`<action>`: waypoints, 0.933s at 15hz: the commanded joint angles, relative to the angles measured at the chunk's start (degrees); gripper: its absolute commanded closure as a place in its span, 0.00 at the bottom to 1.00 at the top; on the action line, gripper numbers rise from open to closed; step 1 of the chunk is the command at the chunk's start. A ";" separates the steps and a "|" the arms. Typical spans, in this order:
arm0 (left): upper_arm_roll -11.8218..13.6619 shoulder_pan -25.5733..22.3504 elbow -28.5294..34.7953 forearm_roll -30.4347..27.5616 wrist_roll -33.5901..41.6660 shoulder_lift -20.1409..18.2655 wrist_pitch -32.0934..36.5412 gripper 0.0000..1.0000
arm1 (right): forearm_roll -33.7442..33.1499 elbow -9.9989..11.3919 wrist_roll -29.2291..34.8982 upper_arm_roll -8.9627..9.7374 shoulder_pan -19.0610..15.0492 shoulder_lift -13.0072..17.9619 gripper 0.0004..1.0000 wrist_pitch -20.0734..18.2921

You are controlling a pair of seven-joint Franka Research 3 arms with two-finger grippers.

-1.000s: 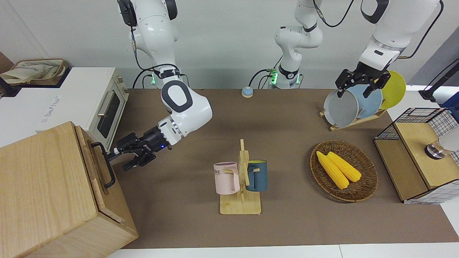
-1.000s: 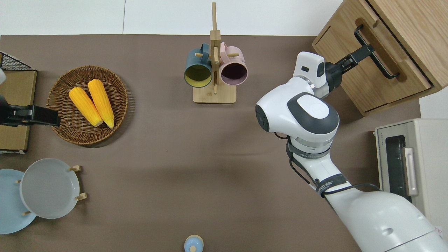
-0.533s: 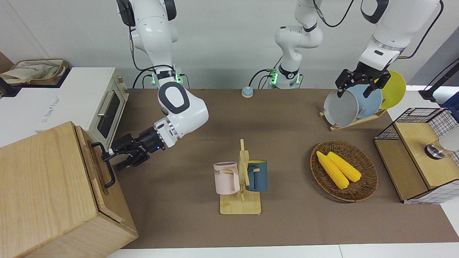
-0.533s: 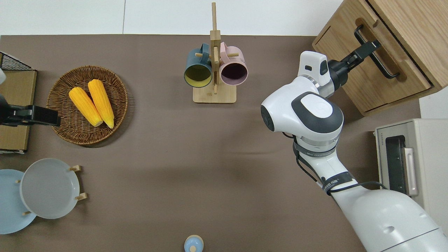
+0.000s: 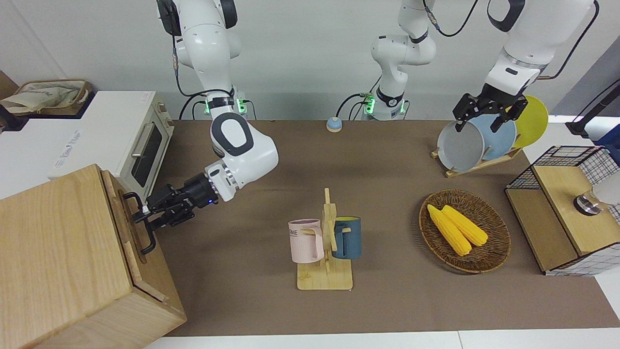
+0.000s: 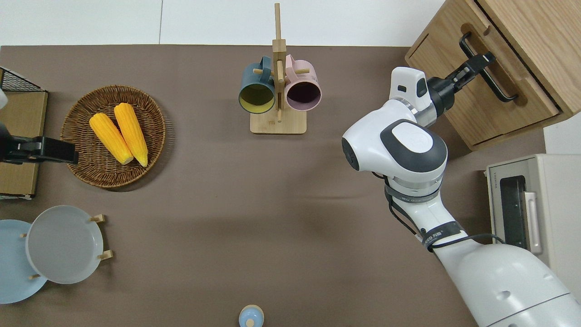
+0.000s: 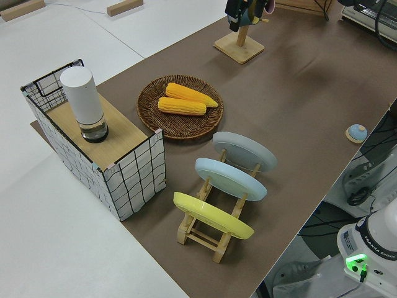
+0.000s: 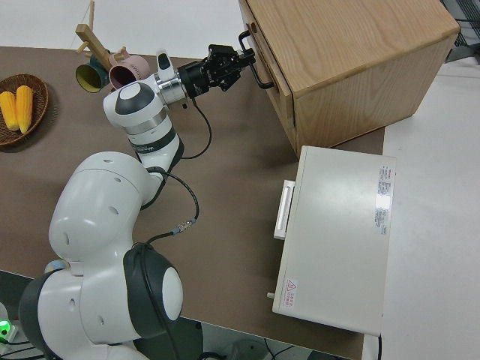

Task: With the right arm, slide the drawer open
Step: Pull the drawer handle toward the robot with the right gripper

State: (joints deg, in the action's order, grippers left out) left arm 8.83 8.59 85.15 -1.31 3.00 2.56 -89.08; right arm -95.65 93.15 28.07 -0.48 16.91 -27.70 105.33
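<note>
Over the last second we advanced the right arm's black two-finger gripper (image 5: 144, 216) from the brown table surface toward the black metal loop handle (image 6: 488, 67) of the wide, shallow light-wood drawer (image 6: 477, 84). In the front view the fingers had been spread short of the bar; now they sat at the bar, about it as far as we could tell. We could not tell whether they had pinched it. The drawer sat in the big pale wooden box (image 5: 63, 261) at the right arm's end of the table, farther from the robots than the white toaster oven (image 5: 138, 140), and it appeared fully closed. We judged the grasp nearly set and the pull not yet begun. Open table lay toward the wooden mug stand (image 6: 278, 91), leaving room for the drawer's travel. The left arm was parked.
</note>
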 commanded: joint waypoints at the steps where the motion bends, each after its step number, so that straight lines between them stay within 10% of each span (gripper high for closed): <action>1: 0.93 0.99 -1.12 0.78 0.34 0.69 -0.04 0.00 | -2.09 0.54 -0.91 0.48 0.14 -0.78 1.00 -1.62; 14: 0.93 0.99 -1.12 0.78 0.34 0.69 -0.04 0.00 | 1.25 0.37 -1.00 0.57 6.73 -0.96 1.00 -7.77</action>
State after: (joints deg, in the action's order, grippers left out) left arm 8.83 8.59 85.15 -1.31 3.00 2.56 -89.08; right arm -94.64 93.79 28.87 0.08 21.67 -28.31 97.86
